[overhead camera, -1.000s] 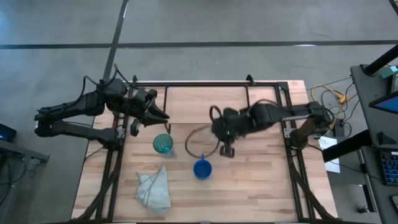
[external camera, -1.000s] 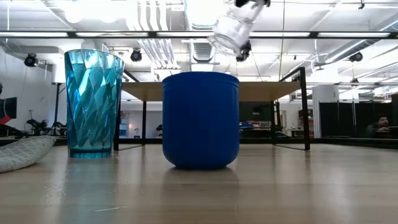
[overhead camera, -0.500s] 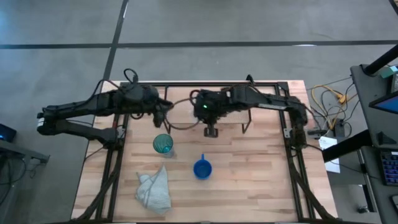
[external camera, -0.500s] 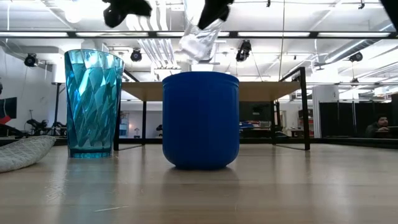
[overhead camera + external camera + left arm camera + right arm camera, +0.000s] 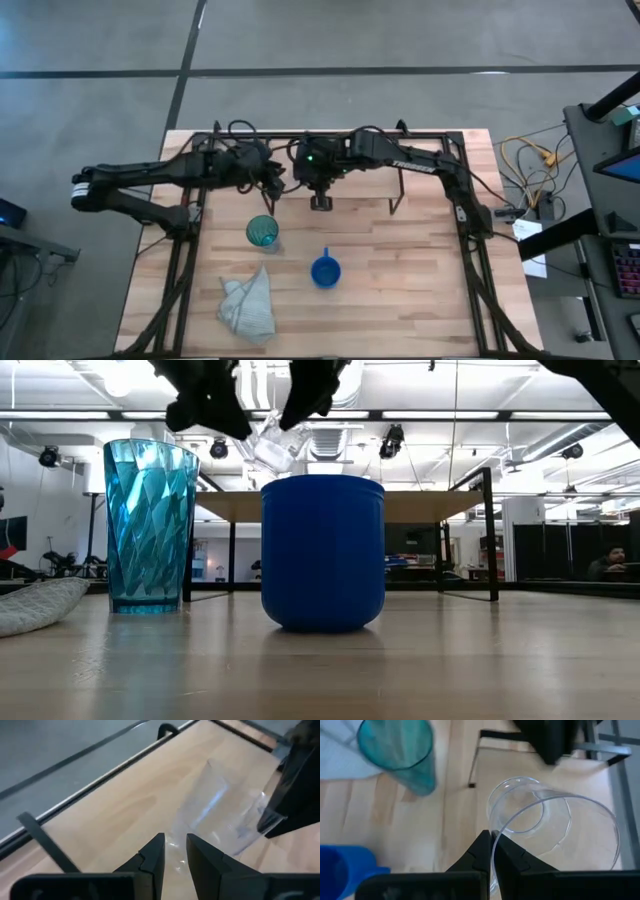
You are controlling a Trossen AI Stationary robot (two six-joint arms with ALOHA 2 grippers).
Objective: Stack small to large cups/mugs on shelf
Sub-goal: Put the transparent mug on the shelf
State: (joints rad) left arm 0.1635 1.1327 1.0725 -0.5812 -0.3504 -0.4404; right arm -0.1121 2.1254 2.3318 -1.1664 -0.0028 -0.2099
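Observation:
My right gripper point(image 5: 492, 847) is over the shelf point(image 5: 396, 190) at the table's far side, shut on the small clear glass cup point(image 5: 545, 827). The cup also shows in the low view point(image 5: 270, 450) and the left wrist view point(image 5: 220, 810). My left gripper point(image 5: 174, 845) points at the cup's wall from the left, its fingers a narrow gap apart. The teal tumbler point(image 5: 262, 232) and the blue mug point(image 5: 324, 271) stand upright on their bases on the table, nearer than the shelf. My right gripper pinches the glass cup's rim point(image 5: 496, 832), one finger inside the cup and one outside. The cup is lifted clear above the shelf's wood surface and strongly tilted. My left gripper's fingertips point(image 5: 159, 840) are right at the cup's wall; I cannot tell whether they touch it.
A pale green-grey cloth point(image 5: 248, 308) lies crumpled near the table's near-left corner. The larger black frame point(image 5: 465, 215) runs along the table's sides. Bare wood lies to the right of the mug. The shelf's legs point(image 5: 490, 530) stand behind the mug in the low view.
My right gripper has carried the glass cup from mid-table toward the far-left, over the shelf, and somewhat lower, and the cup has tipped further over. My left gripper has moved right, toward the cup, and now sits beside it.

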